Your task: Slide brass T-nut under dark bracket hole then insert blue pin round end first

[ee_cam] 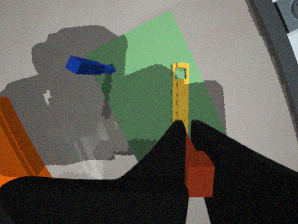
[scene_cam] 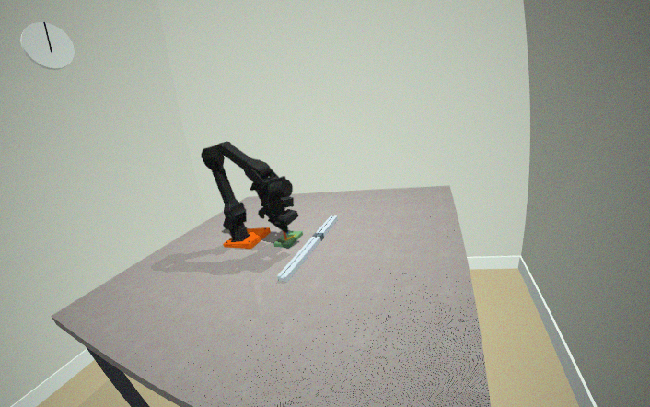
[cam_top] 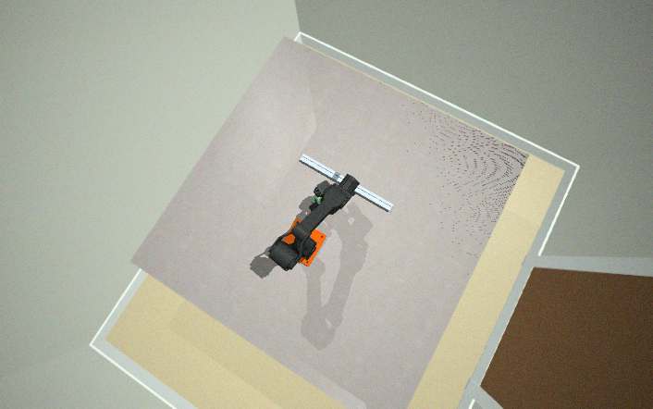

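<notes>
In the top view, the black arm (cam_top: 315,216) (scene_cam: 242,160) reaches out from its orange base plate (cam_top: 318,239) (scene_cam: 261,233) (ee_cam: 17,145), and its wrist covers the gripper. The pale aluminum rail (cam_top: 375,197) (scene_cam: 299,260) (ee_cam: 295,44) passes beneath the arm's far end, with the dark bracket (cam_top: 337,176) (scene_cam: 318,236) (ee_cam: 287,14) on it just beside the wrist. A bit of the green tray (cam_top: 317,199) (scene_cam: 283,243) (ee_cam: 150,52) peeks out next to the arm.

In the exterior view, the gripper (scene_cam: 286,230) (ee_cam: 185,127) points down over the tray, its fingertips at the orange handle (scene_cam: 285,236) (ee_cam: 200,174). The rail lies on the table (scene_cam: 374,268) beyond the tray from the base, apart from the fingers.

In the wrist view, the gripper is closed on the orange handle, which sits between its two black fingers. The yellow brass T-nut (ee_cam: 180,97) extends from the fingertips over the tray. The blue pin (ee_cam: 89,66) is near the fingertips, off toward the upper left, at the tray's edge. The bracket and rail are farther off, at the upper right.
</notes>
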You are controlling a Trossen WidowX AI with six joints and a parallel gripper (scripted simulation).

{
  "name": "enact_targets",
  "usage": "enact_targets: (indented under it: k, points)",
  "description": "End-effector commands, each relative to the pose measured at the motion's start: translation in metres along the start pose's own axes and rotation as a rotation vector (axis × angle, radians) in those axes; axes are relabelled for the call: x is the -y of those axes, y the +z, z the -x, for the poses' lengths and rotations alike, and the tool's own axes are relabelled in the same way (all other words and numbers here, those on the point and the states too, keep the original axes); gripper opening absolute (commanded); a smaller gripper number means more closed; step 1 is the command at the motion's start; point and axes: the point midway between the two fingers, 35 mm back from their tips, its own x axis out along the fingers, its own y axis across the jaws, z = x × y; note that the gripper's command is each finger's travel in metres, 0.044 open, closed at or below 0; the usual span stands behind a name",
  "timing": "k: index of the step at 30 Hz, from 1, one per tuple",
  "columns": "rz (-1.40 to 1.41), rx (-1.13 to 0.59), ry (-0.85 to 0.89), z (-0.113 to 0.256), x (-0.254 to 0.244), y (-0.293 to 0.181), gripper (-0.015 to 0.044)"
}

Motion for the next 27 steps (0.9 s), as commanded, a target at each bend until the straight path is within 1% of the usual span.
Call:
enact_targets:
  k: [1, 27]
  points:
    - [0.002, -0.004, 0.000, 0.004, 0.001, 0.001, -0.0150]
    - [0.002, -0.004, 0.000, 0.044, 0.005, 0.013, -0.0150]
